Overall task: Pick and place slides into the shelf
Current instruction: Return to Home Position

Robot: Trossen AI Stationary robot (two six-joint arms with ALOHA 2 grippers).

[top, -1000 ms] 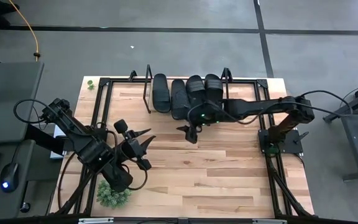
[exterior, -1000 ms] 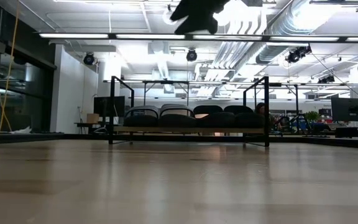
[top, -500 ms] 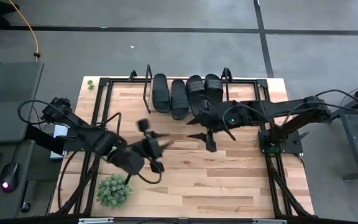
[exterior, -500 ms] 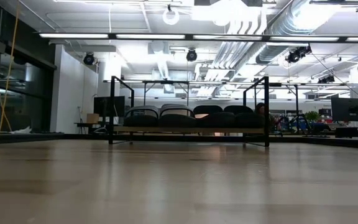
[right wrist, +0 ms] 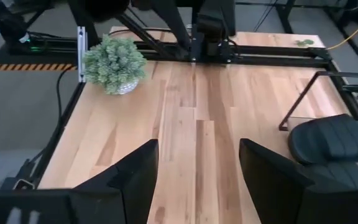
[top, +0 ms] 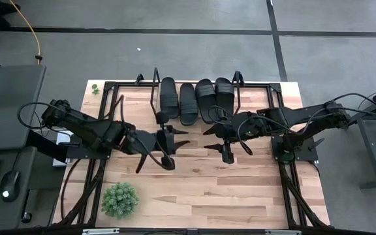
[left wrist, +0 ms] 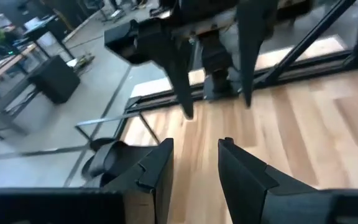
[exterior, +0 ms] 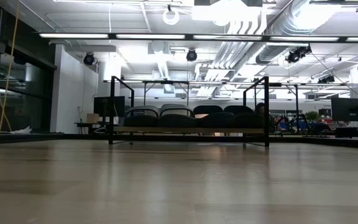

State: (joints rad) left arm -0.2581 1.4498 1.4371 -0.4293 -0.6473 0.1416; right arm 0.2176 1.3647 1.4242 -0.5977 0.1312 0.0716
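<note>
Several black slides (top: 197, 99) lie side by side on the shelf (top: 154, 91) at the table's far edge, soles down on its board. In the low view the slides (exterior: 188, 115) sit in a row between the shelf's wire end frames (exterior: 266, 112). Both grippers hover over the middle of the table, just on the near side of the shelf, and point at each other. My left gripper (top: 184, 139) is open with nothing between its fingers (left wrist: 160, 165). My right gripper (top: 207, 139) is open wide and empty (right wrist: 197, 146). Two slides show beside it.
A small potted plant (top: 119, 199) stands near the table's near left corner. Black frame rails (top: 103, 137) run along the table's left and right sides. Bare wood (top: 240, 183) stretches from the grippers to the near edge.
My left gripper has swung from the near left of the table toward its middle, turning until it points at the right gripper. My right gripper has drawn back from over the slides toward the near edge and risen out of the low view. The slides have stayed on the shelf.
</note>
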